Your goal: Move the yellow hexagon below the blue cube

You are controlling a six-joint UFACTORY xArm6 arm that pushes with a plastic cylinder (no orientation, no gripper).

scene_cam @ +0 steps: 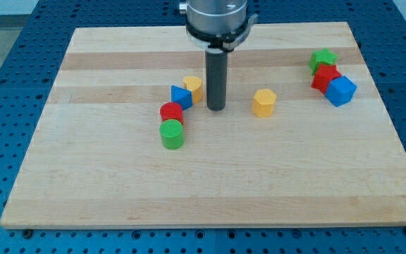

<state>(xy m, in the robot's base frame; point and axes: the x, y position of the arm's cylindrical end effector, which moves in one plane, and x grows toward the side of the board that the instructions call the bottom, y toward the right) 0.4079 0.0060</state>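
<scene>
My tip [216,108] is resting on the desk [118,183] left of the yellow hexagon [263,102], with no hand to open or close, so it is needing a push rightward, ending nearer than the blue cube [341,91].

Lab: wooden board [210,183] on blue pegboard bench [5,42]

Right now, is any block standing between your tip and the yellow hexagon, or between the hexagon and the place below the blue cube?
No. My tip faces the yellow hexagon across bare board, and bare board also runs to below the blue cube.
</scene>
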